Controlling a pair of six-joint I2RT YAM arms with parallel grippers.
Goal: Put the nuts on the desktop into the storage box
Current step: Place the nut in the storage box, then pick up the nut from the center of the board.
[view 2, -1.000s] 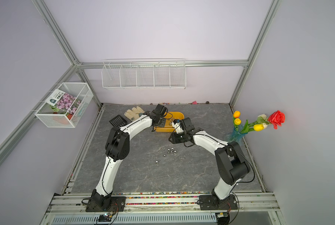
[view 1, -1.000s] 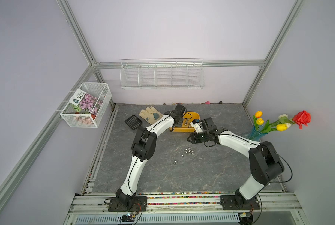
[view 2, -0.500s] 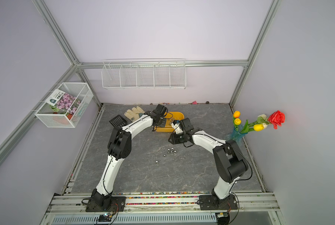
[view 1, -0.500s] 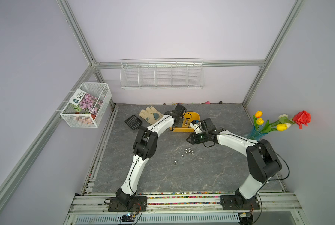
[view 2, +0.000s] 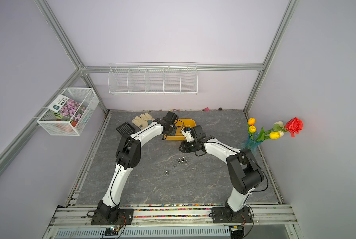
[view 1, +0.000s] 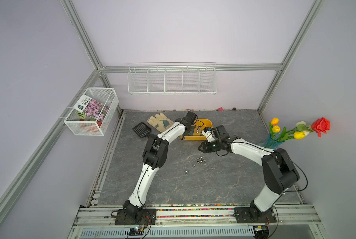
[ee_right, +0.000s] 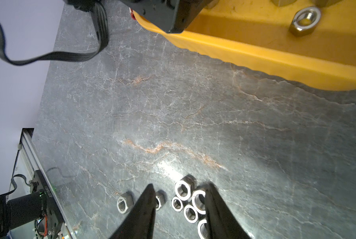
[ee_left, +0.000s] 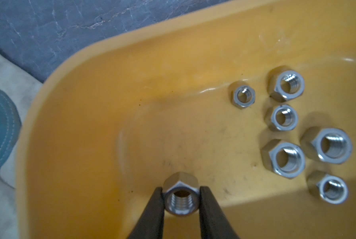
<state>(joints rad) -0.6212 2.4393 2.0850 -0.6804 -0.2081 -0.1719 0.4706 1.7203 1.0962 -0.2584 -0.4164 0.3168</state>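
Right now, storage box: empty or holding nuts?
Not empty: left wrist view shows six nuts on the storage box floor, a seventh nut between the left gripper's fingers.

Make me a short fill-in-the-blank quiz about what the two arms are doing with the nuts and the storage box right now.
1. The left gripper holds one nut over the ___ storage box.
2. Apart from that nut, the left wrist view shows ___ boxed nuts lying loose inside.
3. The right gripper, above the desktop nuts, has open jaws holding ___.

Missing words: yellow; six; nothing.
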